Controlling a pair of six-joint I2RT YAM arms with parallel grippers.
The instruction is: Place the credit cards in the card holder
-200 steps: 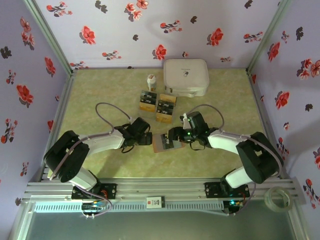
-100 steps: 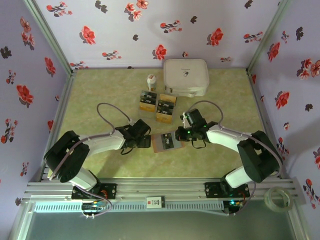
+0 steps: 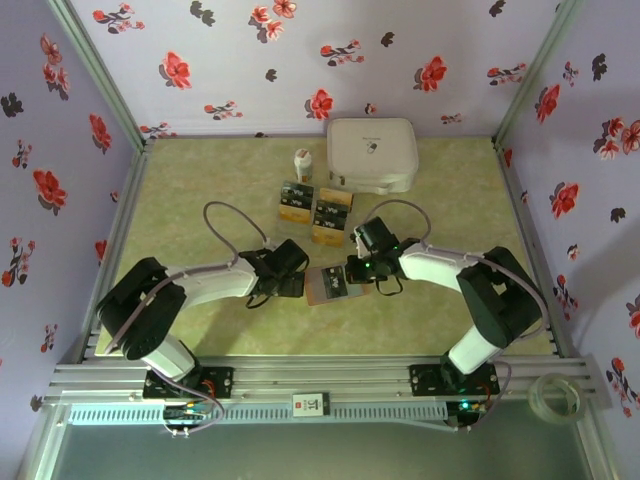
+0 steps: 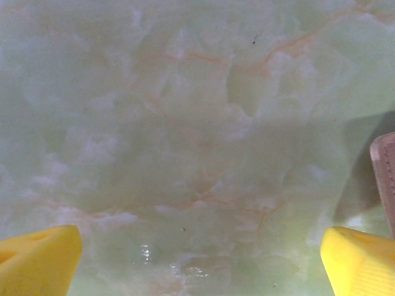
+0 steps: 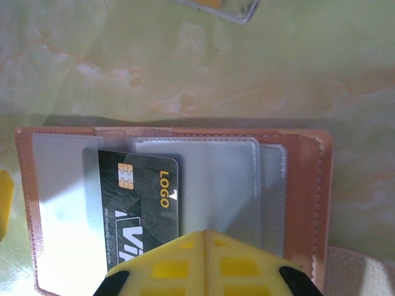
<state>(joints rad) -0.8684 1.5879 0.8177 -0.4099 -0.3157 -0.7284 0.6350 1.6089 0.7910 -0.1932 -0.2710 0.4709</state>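
Observation:
The card holder (image 5: 308, 185) lies open on the table, reddish-brown rim around grey sleeves. A black credit card (image 5: 139, 197) with a gold chip and the word LOGO lies flat on its left side, partly under a sleeve. My right gripper (image 5: 207, 259) is shut, and its joined yellow tips rest over the card's near edge and the sleeves. From above, the card holder (image 3: 328, 285) sits between both grippers. My left gripper (image 4: 200, 259) is open over bare table, with the holder's edge (image 4: 386, 179) just beyond its right finger. Several more cards (image 3: 315, 208) lie behind.
A small white bottle (image 3: 302, 163) and a big white rounded case (image 3: 372, 155) stand at the back of the green marbled table (image 3: 200, 190). Patterned walls close in three sides. A clear plastic card stand's corner (image 5: 213, 5) lies just beyond the holder.
My right arm has swung to the left and its gripper has closed and come down over the open holder. The left gripper has hardly moved.

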